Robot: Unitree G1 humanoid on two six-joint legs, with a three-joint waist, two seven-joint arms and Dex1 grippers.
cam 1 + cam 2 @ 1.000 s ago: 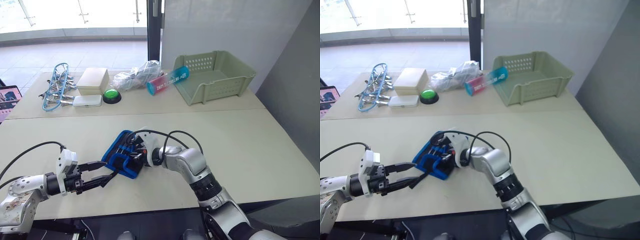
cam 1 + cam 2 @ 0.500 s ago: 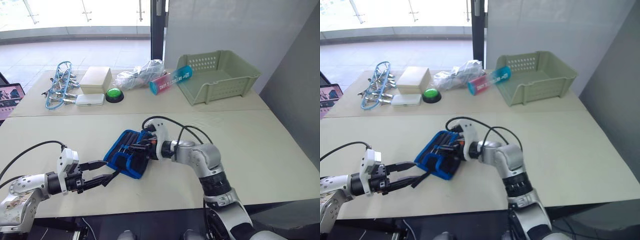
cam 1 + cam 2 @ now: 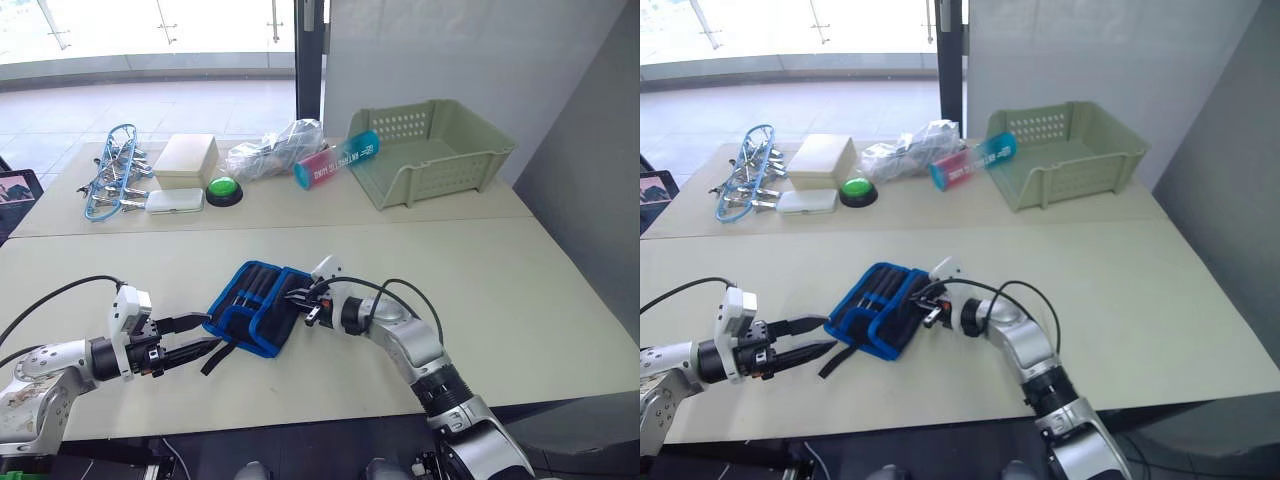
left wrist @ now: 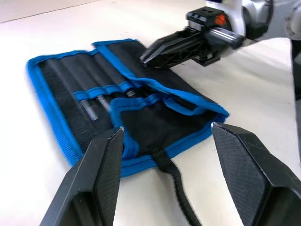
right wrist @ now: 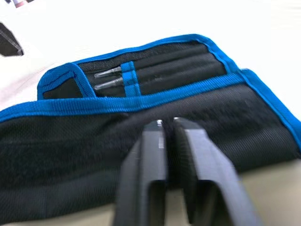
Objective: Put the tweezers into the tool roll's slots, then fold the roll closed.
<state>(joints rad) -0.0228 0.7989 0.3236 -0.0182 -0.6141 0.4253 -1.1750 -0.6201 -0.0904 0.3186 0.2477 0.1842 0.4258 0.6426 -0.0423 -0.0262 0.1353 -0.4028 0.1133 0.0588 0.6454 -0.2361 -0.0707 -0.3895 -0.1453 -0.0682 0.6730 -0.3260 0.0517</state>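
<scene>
Partly folded, the tool roll (image 3: 258,304) shows tweezers (image 4: 91,100) slotted.

The tool roll (image 3: 257,306) lies on the near table (image 3: 520,290), between the left gripper (image 3: 199,335) on its left and the right gripper (image 3: 297,303) at its right edge. Tweezers (image 4: 92,101) sit in its slots (image 4: 101,89). A basket (image 3: 432,150) stands behind, far right.
</scene>
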